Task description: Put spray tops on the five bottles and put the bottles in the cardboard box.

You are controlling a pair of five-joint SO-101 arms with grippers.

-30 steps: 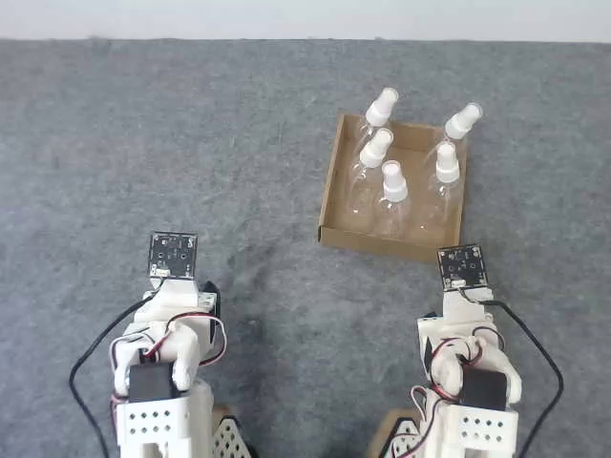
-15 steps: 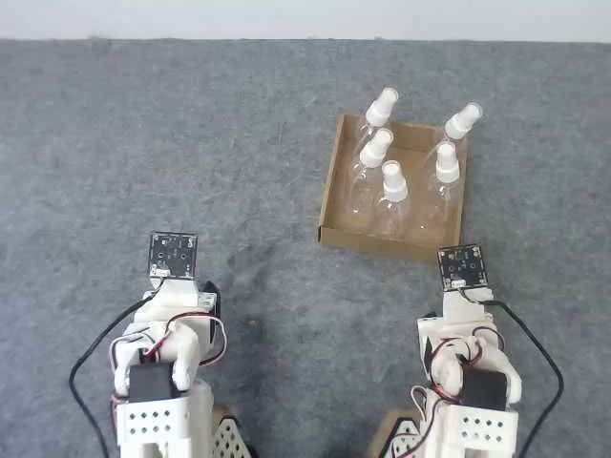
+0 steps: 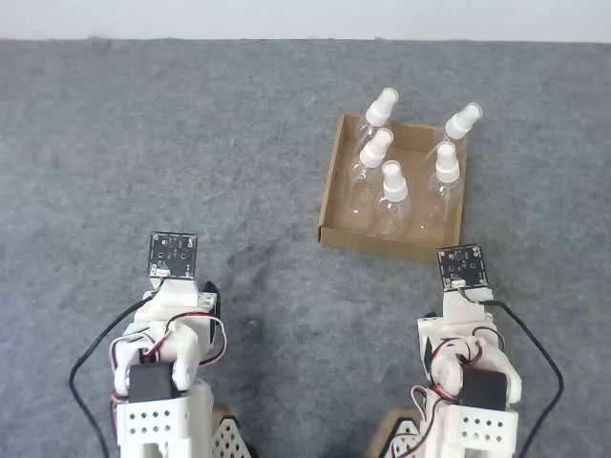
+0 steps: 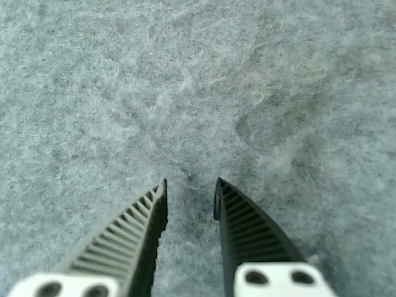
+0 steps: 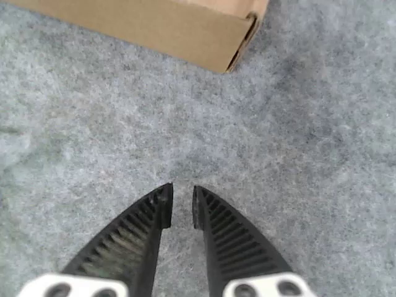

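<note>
1. The left fingers (image 4: pixel 139 238) are slightly spread over bare grey desk (image 3: pixel 191 124) and pinch nothing.
2. The right fingers (image 5: pixel 133 238) are close to pressed together, with a thin slit between the tips, and are empty. A corner of the cardboard box (image 5: pixel 154 28) lies just ahead of them.
3. From above, the box sits at the upper right, straight ahead of the right arm (image 3: pixel 468 363) and well apart from the left arm (image 3: pixel 167 353).
4. All five bottles (image 3: pixel 392 196) stand inside it with white spray tops (image 3: pixel 382 103) on, so probably nothing is left to grasp. The clear bodies are hard to make out, and I cannot tell how firmly the tops are seated.
</note>
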